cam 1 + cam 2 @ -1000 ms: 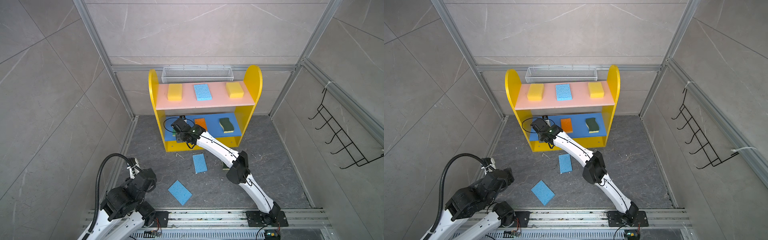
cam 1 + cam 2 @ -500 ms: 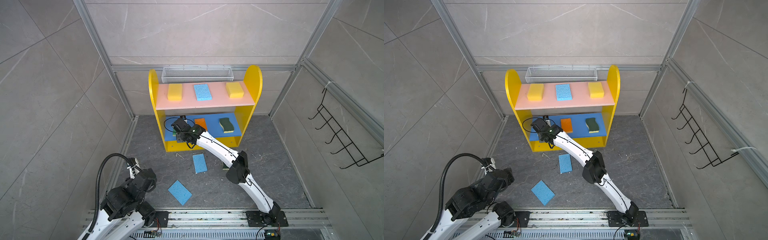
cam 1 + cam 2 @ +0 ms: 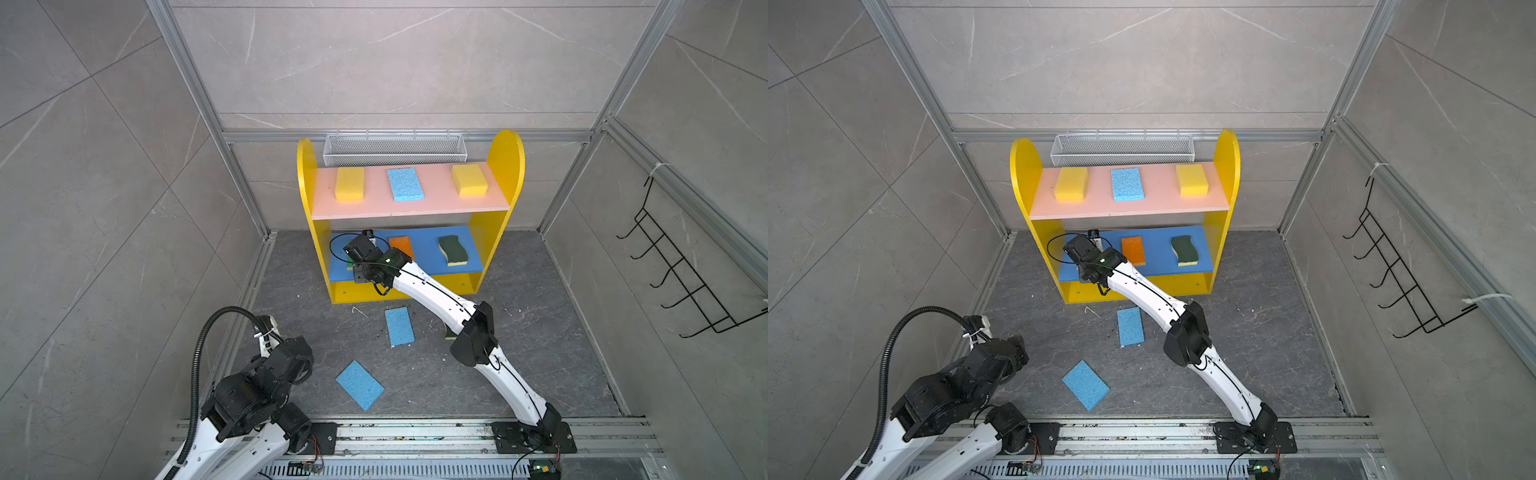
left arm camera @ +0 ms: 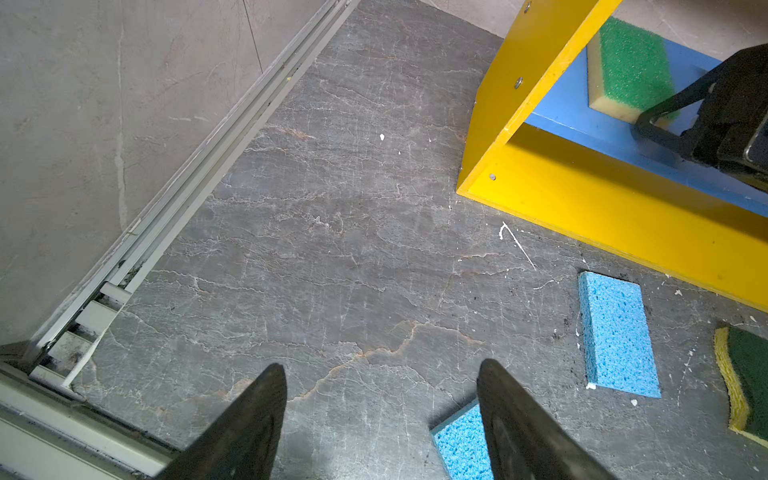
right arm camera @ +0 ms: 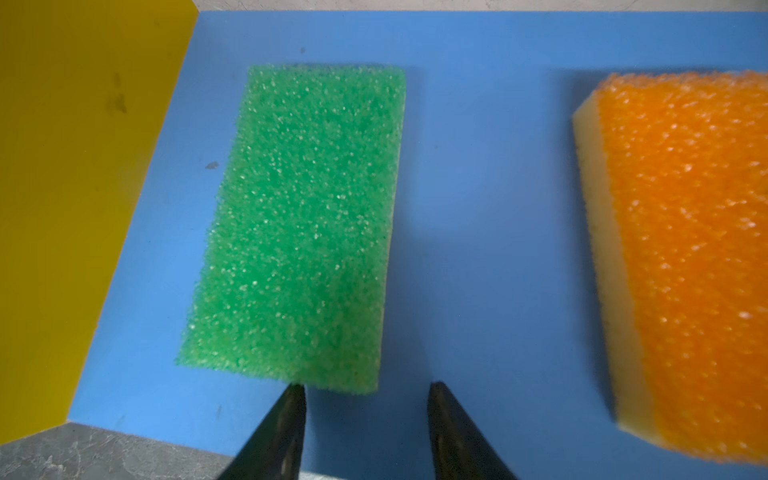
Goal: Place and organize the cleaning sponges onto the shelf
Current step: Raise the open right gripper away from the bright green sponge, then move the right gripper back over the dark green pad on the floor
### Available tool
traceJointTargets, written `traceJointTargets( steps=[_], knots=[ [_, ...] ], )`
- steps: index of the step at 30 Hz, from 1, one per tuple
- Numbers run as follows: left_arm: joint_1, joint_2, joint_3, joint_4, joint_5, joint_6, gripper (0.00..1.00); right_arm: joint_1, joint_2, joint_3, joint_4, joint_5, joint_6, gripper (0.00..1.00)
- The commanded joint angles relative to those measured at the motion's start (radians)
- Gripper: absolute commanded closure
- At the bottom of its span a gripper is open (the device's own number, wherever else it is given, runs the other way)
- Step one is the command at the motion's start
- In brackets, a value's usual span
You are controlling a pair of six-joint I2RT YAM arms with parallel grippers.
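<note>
The shelf [image 3: 505, 153] carries two yellow sponges [image 3: 350, 184] [image 3: 469, 179] and a light blue one [image 3: 405, 185] on its pink board. On the blue board [image 5: 478, 166] lie the bright green sponge [image 5: 299, 224], the orange sponge [image 5: 685, 249] and a wavy dark green one [image 3: 453, 249]. My right gripper [image 5: 366, 390] is open, just in front of the green sponge's near end, holding nothing. Two light blue sponges [image 3: 399, 326] [image 3: 359, 384] and another wavy one [image 4: 748, 374] lie on the floor. My left gripper [image 4: 382, 365] hangs open over bare floor at the front left.
A white mesh basket [image 3: 395, 149] sits behind the shelf top. A black wire hook rack [image 3: 681, 282] hangs on the right wall. Tiled walls close in on three sides, and metal rails [image 3: 415, 432] run along the front. The right arm [image 3: 436, 299] stretches across the floor.
</note>
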Motion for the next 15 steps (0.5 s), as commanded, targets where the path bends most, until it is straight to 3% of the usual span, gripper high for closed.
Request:
traceJointTargets(
  steps=[1, 10, 15],
  knots=[
    [-0.005, 0.013, -0.001, -0.003, -0.02, -0.007, 0.25, 0.007, 0.009, -0.006, -0.067, 0.005, 0.015, 0.48],
    [-0.004, 0.007, -0.001, -0.002, -0.023, -0.006, 0.24, 0.046, -0.334, -0.518, 0.216, -0.004, 0.013, 0.45],
    [-0.005, 0.041, -0.002, 0.008, -0.016, 0.01, 0.24, 0.049, -0.548, -0.784, 0.336, -0.006, 0.016, 0.38]
  ],
)
